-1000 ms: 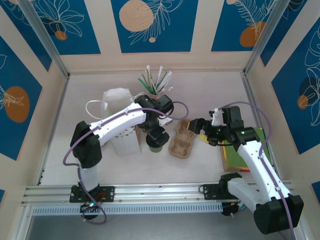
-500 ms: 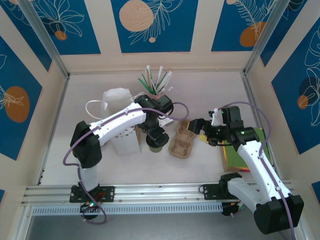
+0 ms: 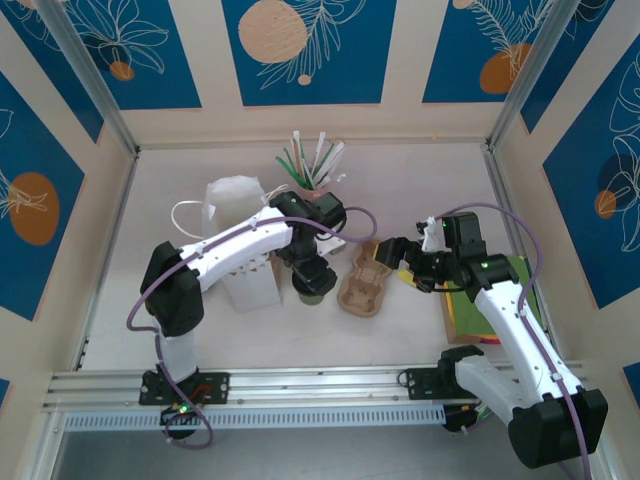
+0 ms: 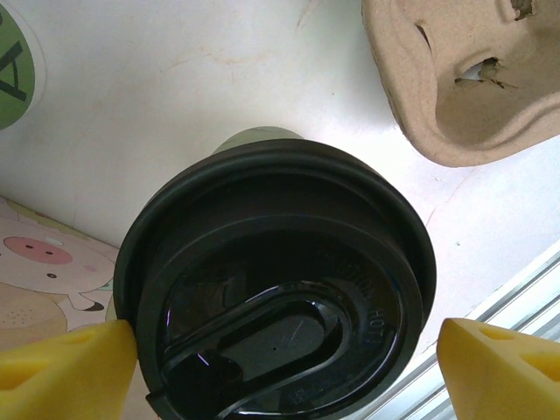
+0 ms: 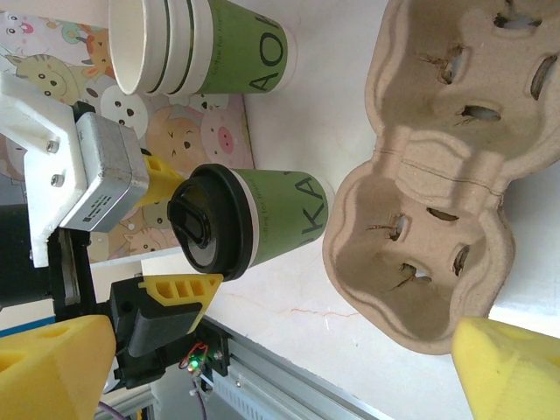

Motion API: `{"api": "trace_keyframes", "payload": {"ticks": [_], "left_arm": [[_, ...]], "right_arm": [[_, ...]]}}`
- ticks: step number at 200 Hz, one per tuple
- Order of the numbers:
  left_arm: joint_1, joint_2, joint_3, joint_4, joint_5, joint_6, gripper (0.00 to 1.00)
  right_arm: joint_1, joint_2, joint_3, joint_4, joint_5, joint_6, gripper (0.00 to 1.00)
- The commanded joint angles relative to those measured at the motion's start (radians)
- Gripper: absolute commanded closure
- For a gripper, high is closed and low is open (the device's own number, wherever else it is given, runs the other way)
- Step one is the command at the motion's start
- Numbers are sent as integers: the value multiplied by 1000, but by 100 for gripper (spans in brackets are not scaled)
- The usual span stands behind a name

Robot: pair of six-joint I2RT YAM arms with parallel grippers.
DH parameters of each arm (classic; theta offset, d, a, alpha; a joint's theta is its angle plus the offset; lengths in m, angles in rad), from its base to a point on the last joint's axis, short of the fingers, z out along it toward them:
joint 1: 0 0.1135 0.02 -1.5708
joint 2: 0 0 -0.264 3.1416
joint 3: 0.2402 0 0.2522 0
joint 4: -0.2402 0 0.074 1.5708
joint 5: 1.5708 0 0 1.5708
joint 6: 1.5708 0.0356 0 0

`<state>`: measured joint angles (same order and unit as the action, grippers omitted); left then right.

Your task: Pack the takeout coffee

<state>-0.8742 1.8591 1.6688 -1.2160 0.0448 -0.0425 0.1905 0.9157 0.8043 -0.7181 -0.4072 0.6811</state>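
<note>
Left gripper (image 4: 282, 366), released, straddles the coffee (image 5: 284, 219); I should centre it, then close evenly just beneath the lid (image 4: 289, 262).

Saw the takeout coffee (image 5: 262, 219) as green paper with dark lettering under a glossy black lid. The stacked cups (image 5: 210, 44) were the same green, cream-white inside. The cup carrier (image 5: 420, 219) was plain tan pulp and the side of the paper bag by the cups pastel with cartoon pigs and cats; I noted yellow pads (image 4: 61, 367) on the left gripper (image 4: 280, 367), and wall panels (image 3: 308, 50) in blue with orange discs and white leaf outlines.
</note>
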Motion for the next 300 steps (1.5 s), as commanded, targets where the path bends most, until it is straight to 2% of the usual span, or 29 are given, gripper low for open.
{"api": "trace_keyframes", "payload": {"ticks": [1, 74, 119, 246, 271, 300], "left_arm": [[11, -10, -7, -19, 15, 15, 13], [9, -3, -8, -16, 12, -7, 20], [6, 4, 6, -33, 1, -55, 20], [-19, 12, 50, -69, -24, -424, 21], [-26, 18, 50, -76, -21, -476, 21], [-29, 13, 56, -79, -44, -469, 20]], "right_arm": [[7, -3, -1, -4, -5, -6, 1], [7, -4, -6, -1, -3, -5, 1], [7, 0, -7, 3, -2, -5, 1], [7, -3, -26, 26, -3, 0, 1], [6, 0, -29, 32, -2, 0, 1], [4, -1, -29, 32, -4, -1, 1]]}}
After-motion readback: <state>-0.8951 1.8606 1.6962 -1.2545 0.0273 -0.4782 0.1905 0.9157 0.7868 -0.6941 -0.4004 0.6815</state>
